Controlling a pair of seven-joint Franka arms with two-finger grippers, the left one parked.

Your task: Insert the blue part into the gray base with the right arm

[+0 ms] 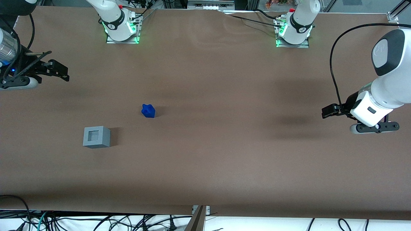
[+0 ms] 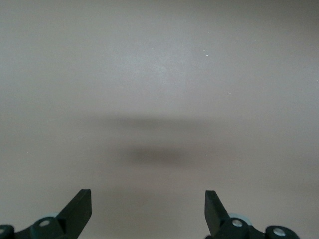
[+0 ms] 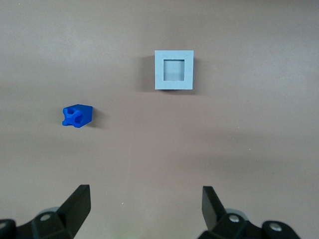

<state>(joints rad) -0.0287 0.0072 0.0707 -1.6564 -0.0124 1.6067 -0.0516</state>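
Note:
The blue part (image 1: 148,111) lies on the brown table, loose, with nothing touching it. The gray base (image 1: 96,137) stands upright with its square recess facing up, nearer to the front camera than the blue part and a short way from it. My right gripper (image 1: 61,72) hangs open and empty high above the table at the working arm's end, farther from the front camera than both things. In the right wrist view my gripper (image 3: 147,204) is wide open, and the blue part (image 3: 77,115) and gray base (image 3: 174,69) both show ahead of it, apart.
The brown table (image 1: 224,144) carries only these two things. Two arm bases (image 1: 120,27) with green lights stand at the table's edge farthest from the front camera. Cables lie below the table's near edge.

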